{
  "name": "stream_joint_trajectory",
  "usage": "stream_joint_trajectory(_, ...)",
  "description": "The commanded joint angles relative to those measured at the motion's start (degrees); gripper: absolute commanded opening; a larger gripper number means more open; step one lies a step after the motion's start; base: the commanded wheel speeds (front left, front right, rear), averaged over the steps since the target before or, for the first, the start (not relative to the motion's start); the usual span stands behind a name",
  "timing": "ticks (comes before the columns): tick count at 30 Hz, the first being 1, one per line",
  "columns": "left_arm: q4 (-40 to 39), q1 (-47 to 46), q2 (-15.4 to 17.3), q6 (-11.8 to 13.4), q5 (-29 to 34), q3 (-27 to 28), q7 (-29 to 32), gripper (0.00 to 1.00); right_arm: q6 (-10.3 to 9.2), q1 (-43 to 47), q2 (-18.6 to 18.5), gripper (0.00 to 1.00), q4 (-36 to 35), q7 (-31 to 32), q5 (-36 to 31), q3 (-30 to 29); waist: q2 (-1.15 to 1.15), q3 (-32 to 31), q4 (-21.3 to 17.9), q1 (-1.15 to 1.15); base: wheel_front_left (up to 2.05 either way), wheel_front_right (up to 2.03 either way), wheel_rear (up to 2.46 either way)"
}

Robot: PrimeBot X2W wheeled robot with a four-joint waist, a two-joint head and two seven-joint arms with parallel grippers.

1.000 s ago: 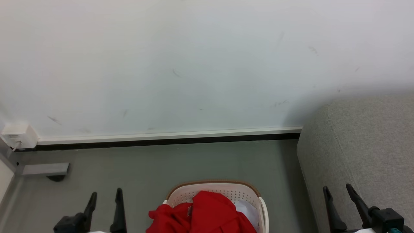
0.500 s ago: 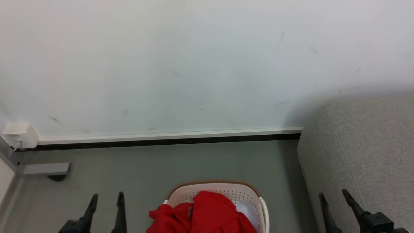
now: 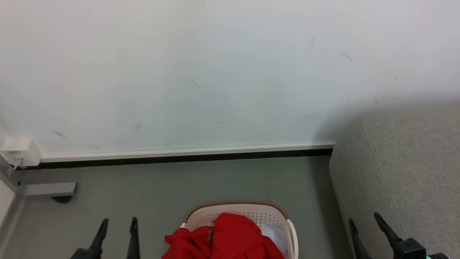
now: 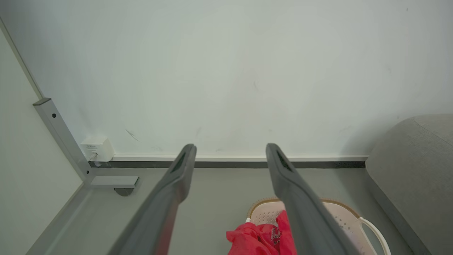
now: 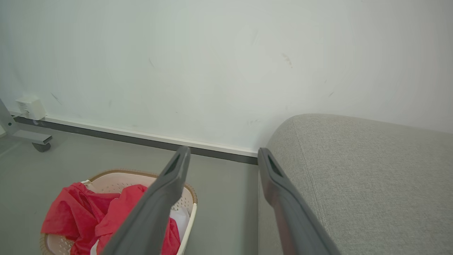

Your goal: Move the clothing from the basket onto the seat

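Left claw, right claw parted — clothing in basket

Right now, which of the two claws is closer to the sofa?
The right gripper: it sits at the edge of the grey sofa; the left gripper is across the basket from it.

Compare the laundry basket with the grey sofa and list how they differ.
The basket is white perforated plastic with a brown rim; the sofa is grey woven fabric. The basket is much smaller than the sofa. The basket holds red clothing; the sofa's visible part carries none. Both stand on the grey floor.
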Motion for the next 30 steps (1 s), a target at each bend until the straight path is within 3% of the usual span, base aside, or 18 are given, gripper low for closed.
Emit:
stream_joint_trajectory(1,0.0,0.5,-0.1,-0.3,0.8,0.3,-0.1,1.0,-0.12,-0.2,0.0,1.0,0.1,-0.4,-0.4,-0.2,0.0,0.1,-0.1,0.0,0.0,0.0,0.0)
stream_joint_trajectory(18,0.8,0.1,-0.8,-1.9,1.1,1.5,-0.1,1.0,-0.12,-0.8,-0.3,1.0,0.3,-0.3,0.5,0.7,0.0,0.5,-1.2,0.0,0.0,0.0,0.0)
stream_joint_trajectory(30,1.1,-5.1,-1.0,-3.3,1.1,0.3,-0.1,1.0,-0.12,-3.9,-0.1,1.0,-3.2,-0.3,1.7,0.4,0.0,4.6,-5.8,0.0,0.0,0.0,0.0)
